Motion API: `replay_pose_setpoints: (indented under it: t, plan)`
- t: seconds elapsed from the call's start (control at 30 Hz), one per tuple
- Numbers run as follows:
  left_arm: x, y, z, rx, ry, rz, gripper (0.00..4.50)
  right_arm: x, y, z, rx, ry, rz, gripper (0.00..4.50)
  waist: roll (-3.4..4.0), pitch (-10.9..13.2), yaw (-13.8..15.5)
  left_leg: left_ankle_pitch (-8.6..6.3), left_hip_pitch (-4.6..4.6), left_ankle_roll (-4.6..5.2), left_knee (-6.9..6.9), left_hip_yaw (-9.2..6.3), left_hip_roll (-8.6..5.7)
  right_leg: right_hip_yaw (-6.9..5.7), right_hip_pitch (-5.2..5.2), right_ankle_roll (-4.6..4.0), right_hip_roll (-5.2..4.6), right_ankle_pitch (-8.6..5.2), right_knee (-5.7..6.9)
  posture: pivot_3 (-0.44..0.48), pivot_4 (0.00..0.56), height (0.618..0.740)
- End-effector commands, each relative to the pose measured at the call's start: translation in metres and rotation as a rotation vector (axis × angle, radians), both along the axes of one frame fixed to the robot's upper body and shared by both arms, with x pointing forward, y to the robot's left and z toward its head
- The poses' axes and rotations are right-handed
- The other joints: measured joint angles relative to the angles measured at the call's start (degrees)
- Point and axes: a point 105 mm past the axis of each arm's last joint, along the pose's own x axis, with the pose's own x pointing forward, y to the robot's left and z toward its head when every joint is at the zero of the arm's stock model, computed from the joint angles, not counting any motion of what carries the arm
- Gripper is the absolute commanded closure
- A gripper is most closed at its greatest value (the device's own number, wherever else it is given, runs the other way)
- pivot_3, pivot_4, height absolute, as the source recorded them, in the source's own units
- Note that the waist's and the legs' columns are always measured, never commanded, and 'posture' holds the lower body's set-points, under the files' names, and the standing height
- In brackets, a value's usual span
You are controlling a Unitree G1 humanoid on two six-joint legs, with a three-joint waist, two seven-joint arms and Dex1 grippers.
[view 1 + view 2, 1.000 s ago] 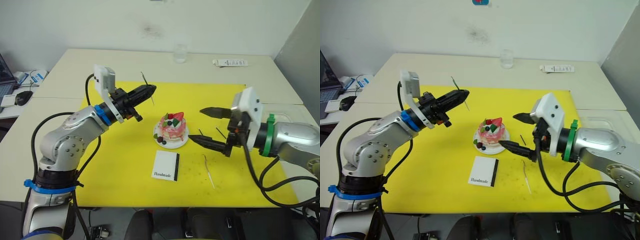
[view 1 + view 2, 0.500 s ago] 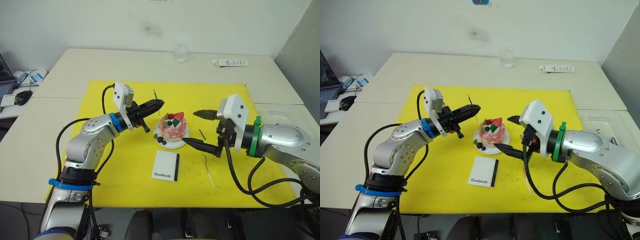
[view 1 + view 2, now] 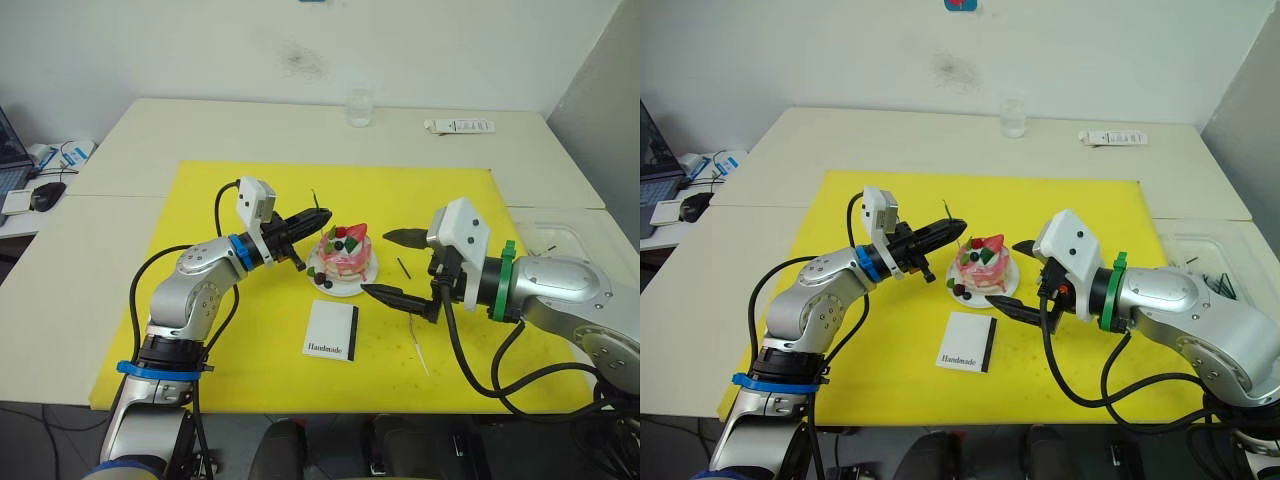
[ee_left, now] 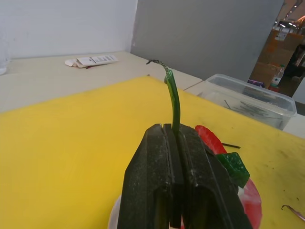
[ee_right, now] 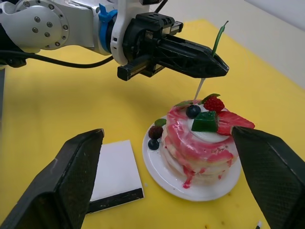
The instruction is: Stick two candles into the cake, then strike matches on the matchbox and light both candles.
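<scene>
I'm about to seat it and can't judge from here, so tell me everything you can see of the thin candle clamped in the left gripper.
The candle is a very thin, slightly curved stick, green above the grip with a crooked dark tip and pale below. The left gripper is shut on it partway along, holding it nearly upright. Its pale lower end points down at the top of the pink-and-white layered cake; whether it already touches cannot be told. Nothing else touches it.

We hold our left arm bent at the elbow, forearm reaching forward and to the right, with the left gripper (image 3: 318, 217) pinched tight, its two black fingers (image 4: 190, 186) pressed together. Our right arm comes in from the right side, forearm pointing left, and the right gripper (image 3: 387, 263) is spread wide, one finger high and one low, nothing between them.
</scene>
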Motion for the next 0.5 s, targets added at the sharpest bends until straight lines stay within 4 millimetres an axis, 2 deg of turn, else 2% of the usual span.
replay_pose_setpoints:
  t: [0.03,0.3,0.5]
  plan:
    - [-0.002,0.0,0.005,-0.005,-0.027,-0.006,4.5,-0.004,-0.001,0.008,0.003,-0.049,0.002,0.04,0.0,0.0,0.0,0.0,0.0,0.0,0.0,0.0,0.0,0.0,0.0,0.0,0.0,0.0,0.0,0.0,0.15,0.74]
    - [-0.002,-0.004,0.003,-0.01,-0.013,-0.02,4.5,-0.002,-0.003,0.005,-0.009,-0.044,-0.006,0.04,0.0,0.0,0.0,0.0,0.0,0.0,0.02,-0.01,-0.02,0.0,0.02,0.0,0.01,0.0,0.01,0.0,0.15,0.74]
    - [-0.003,-0.004,-0.01,0.024,-0.006,-0.016,4.5,-0.002,-0.003,0.003,-0.013,-0.041,-0.008,0.04,0.0,0.0,0.0,0.0,0.04,0.0,0.03,0.0,-0.02,0.01,0.04,0.0,0.09,0.0,0.02,0.0,0.15,0.74]
